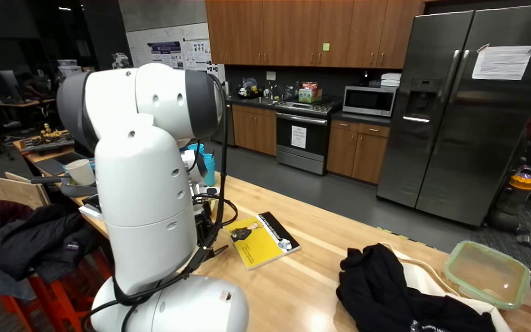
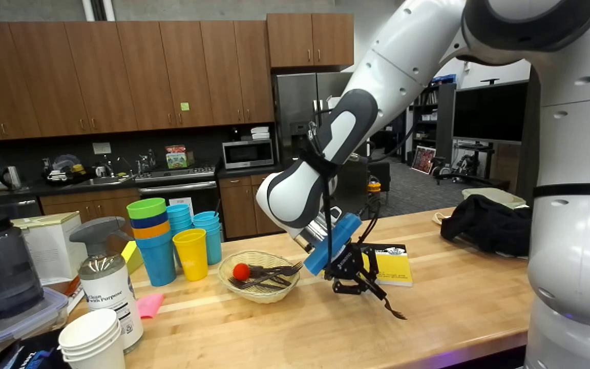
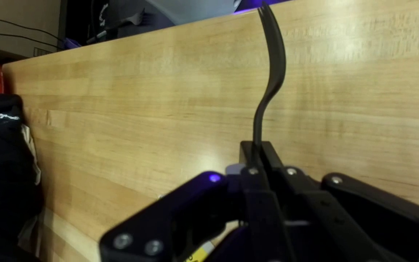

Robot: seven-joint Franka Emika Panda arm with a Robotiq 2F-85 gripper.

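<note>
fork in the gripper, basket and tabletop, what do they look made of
Fork: probably metal, dark and fairly matte, given its slim neck and fine tines; plastic is possible. Basket: likely wicker, pale and dull, its weave showing. Tabletop: wood, smooth and apparently glossy-coated, judging by grain, joined strips and reflected light.

A butcher-block table (image 2: 325,328) of pale wood carries a wicker basket (image 2: 259,296), a spray bottle (image 2: 113,302), a yellow plastic cup (image 2: 191,256) and, just beside it, a stack of multicoloured cups (image 2: 153,246). A yellow-and-black paperback (image 1: 261,240) lies flat; well apart, a black garment (image 1: 385,286) is heaped partly over cream cloth (image 1: 418,277).
</note>
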